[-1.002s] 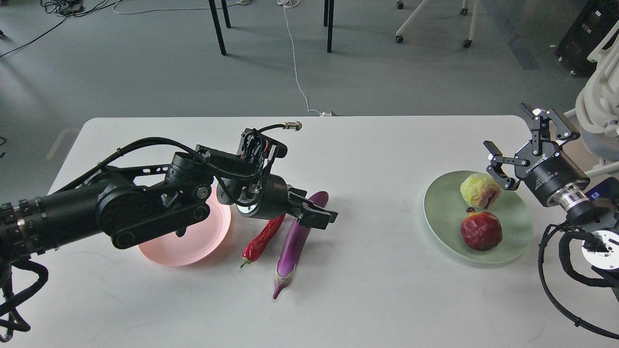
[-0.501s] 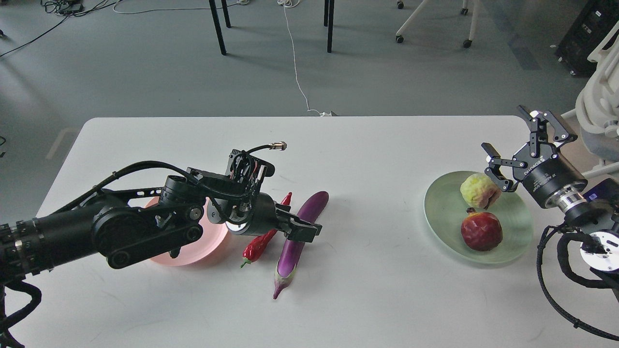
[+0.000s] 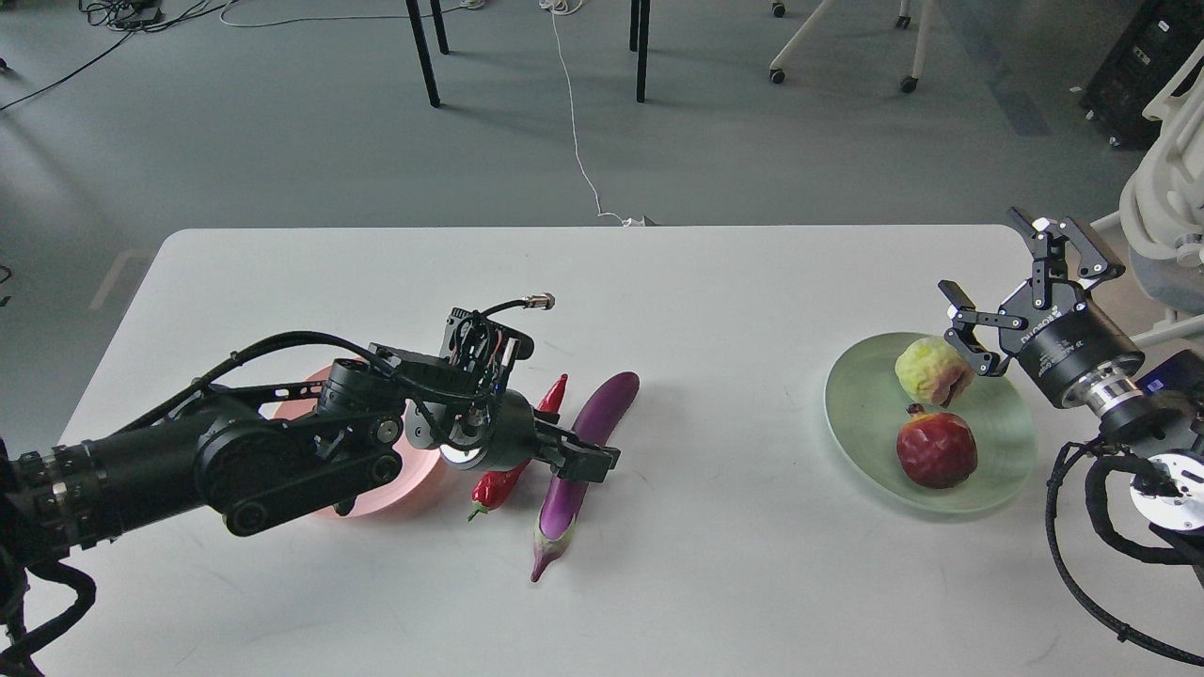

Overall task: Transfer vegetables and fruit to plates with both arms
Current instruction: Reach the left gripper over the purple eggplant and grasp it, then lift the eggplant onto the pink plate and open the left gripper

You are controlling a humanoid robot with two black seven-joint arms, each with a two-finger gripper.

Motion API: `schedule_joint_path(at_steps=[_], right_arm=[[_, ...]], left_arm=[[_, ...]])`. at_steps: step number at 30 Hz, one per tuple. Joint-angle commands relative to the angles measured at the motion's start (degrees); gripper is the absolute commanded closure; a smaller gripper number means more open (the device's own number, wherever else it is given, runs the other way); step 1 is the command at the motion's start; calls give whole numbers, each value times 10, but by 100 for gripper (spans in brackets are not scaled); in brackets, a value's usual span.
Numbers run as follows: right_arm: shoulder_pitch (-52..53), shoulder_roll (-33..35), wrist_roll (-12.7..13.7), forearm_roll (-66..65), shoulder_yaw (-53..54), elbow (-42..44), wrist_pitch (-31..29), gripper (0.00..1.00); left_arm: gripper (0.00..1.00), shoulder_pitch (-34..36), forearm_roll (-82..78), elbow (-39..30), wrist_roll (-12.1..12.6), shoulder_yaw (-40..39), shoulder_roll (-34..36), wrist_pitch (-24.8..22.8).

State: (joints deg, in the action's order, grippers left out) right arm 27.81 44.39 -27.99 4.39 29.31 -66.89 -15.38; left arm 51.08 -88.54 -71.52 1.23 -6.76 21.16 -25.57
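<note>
The purple eggplant (image 3: 611, 400) lies on the white table (image 3: 715, 310), with the red chili pepper (image 3: 491, 488) just to its left. My left gripper (image 3: 578, 458) is low over the eggplant's middle, its open fingers across it. The pink plate (image 3: 420, 478) lies left of the chili, mostly hidden behind my left arm. The green plate (image 3: 865, 414) at the right holds the yellow-green fruit (image 3: 929, 369) and the pomegranate (image 3: 936, 449). My right gripper (image 3: 984, 254) is open and empty, just right of and above the yellow-green fruit.
The table's far edge runs along the top, with grey floor, chair legs (image 3: 423, 52) and a white cable (image 3: 576, 141) beyond it. A white chair (image 3: 1166, 207) stands by the table's right corner. Bare tabletop lies between the eggplant and the green plate.
My left gripper has come down and back towards me, from above the eggplant's upper part to low over its middle. The right gripper has barely moved. No object has shifted.
</note>
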Motion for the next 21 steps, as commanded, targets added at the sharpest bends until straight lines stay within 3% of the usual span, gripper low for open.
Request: schedule_joint_path(at_steps=[1,13,17,21], right_arm=[[0,0,0,0,0,0,0,3],[0,0,0,0,0,0,0,3],[0,0,0,0,0,0,0,3],[0,0,0,0,0,0,0,3]], left_arm=[[2,-3,-1,1,0,0,-2,0],[8,-11,1,8,-1,-1,-9,-4],[32,-11,4,8,0,-2,-9,-4],[77,-9,2,8,7,-2,-16,-4]])
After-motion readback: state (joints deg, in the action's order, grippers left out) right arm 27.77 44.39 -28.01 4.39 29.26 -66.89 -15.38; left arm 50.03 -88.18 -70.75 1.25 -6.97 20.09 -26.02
